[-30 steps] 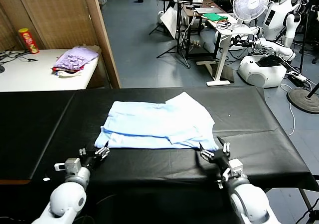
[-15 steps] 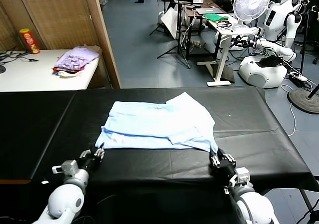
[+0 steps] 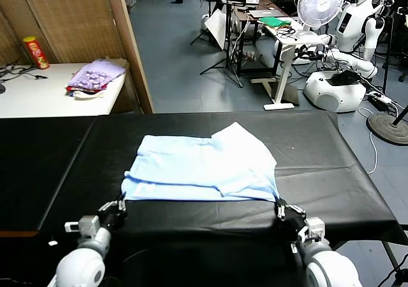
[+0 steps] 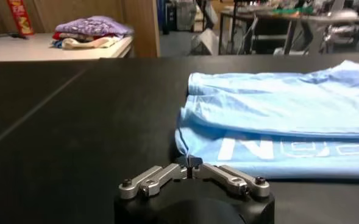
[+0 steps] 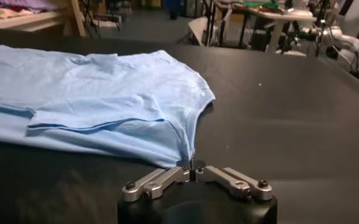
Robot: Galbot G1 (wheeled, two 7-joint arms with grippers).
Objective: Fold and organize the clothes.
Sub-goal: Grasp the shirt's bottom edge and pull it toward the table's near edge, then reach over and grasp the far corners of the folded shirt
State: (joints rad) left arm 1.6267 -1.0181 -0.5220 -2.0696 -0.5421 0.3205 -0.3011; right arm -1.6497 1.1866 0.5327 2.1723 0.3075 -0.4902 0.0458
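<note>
The pale sky-blue T-shirt (image 3: 203, 166) lies partly folded on the black table (image 3: 319, 153), its white printed letters (image 4: 270, 148) showing along the near layer. My left gripper (image 3: 118, 208) is shut on the shirt's near left corner (image 4: 185, 155). At the near right corner (image 5: 182, 155), my right gripper (image 3: 282, 211) is shut on the cloth too. The left gripper (image 4: 191, 168) and the right gripper (image 5: 192, 168) each have their jaws pressed together with a pinch of blue fabric between them. Both sit near the table's front edge.
A white side table (image 3: 38, 95) at the back left carries a purple patterned cloth pile (image 3: 95, 75) and a red can (image 3: 36, 51). Beyond the black table stand a fan (image 3: 320, 3), desks and another white robot (image 3: 347, 51).
Both grippers closed on the shirt's near corners and drew back toward the table's front edge. The near hem has been pulled forward and stretched straighter.
</note>
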